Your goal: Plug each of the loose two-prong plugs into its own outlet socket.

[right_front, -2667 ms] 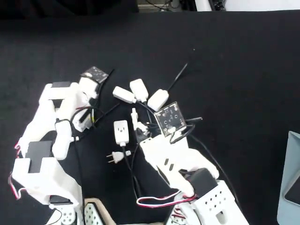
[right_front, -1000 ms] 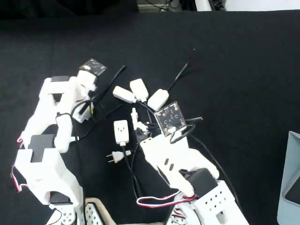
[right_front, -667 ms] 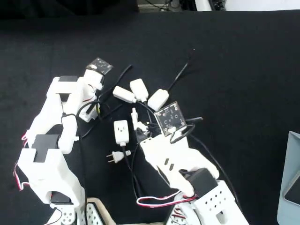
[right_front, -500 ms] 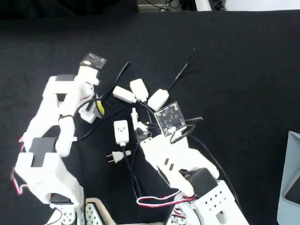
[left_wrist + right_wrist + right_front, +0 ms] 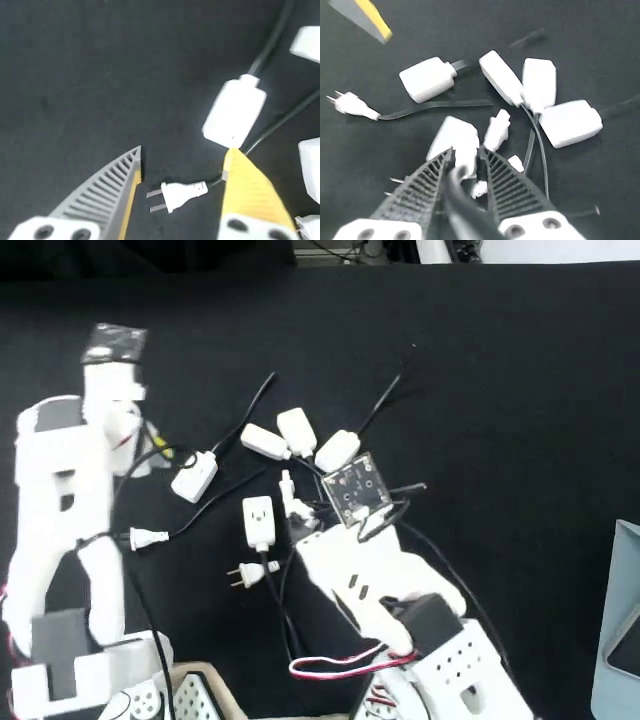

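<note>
My left gripper (image 5: 185,152) hangs open above the black mat, one finger grey, the other yellow. A loose white two-prong plug (image 5: 180,192) on a black cable lies below, between the fingers, and a white outlet block (image 5: 235,112) lies just beyond. In the high view that plug (image 5: 148,537) and block (image 5: 195,475) lie right of the raised left arm. My right gripper (image 5: 465,152) is shut on a black cable (image 5: 457,200) over a face-up outlet (image 5: 454,140). A second plug (image 5: 248,576) lies near the front.
Three more white outlet blocks (image 5: 296,430) fan out behind the right gripper (image 5: 300,523), with black cables tangled among them. A small white plug (image 5: 288,490) lies beside the face-up outlet (image 5: 258,521). A grey bin (image 5: 622,620) stands at the right edge.
The left arm has lifted and swung back to the left, away from the outlet block it was at. The block and a plug now lie free. The right arm has barely moved.
</note>
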Action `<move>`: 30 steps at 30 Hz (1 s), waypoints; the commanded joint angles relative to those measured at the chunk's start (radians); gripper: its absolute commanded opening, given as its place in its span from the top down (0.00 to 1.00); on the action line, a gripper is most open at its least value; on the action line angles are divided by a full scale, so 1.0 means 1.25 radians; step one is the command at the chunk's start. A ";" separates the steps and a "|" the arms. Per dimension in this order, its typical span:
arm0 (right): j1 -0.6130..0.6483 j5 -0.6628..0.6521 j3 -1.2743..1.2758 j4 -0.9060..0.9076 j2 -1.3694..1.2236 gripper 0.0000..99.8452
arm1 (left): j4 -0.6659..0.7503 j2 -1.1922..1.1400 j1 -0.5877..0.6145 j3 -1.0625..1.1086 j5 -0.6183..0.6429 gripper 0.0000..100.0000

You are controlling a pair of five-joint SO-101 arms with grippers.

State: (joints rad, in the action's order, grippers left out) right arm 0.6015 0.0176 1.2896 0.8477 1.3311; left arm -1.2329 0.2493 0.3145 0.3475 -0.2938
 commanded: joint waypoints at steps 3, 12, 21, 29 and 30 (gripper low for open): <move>0.071 -0.007 -0.197 -0.034 -0.245 0.99 | -0.004 0.135 0.066 0.073 0.104 0.75; 0.115 -0.088 -0.384 -0.194 -0.612 0.99 | 0.064 0.409 0.136 0.311 0.196 0.75; 0.177 -0.190 -0.592 -0.199 -0.886 0.99 | 0.125 0.486 0.252 0.452 0.258 0.75; 0.189 -0.284 -0.714 -0.195 -1.035 0.99 | 0.152 0.493 0.307 0.508 0.320 0.75; 0.189 -0.284 -0.727 -0.195 -1.049 0.99 | 0.172 0.493 0.307 0.522 0.320 0.75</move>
State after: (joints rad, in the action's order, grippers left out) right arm 0.8255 -0.3199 0.4733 0.6191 0.0422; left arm -1.0702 0.8431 0.6874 0.9812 0.0913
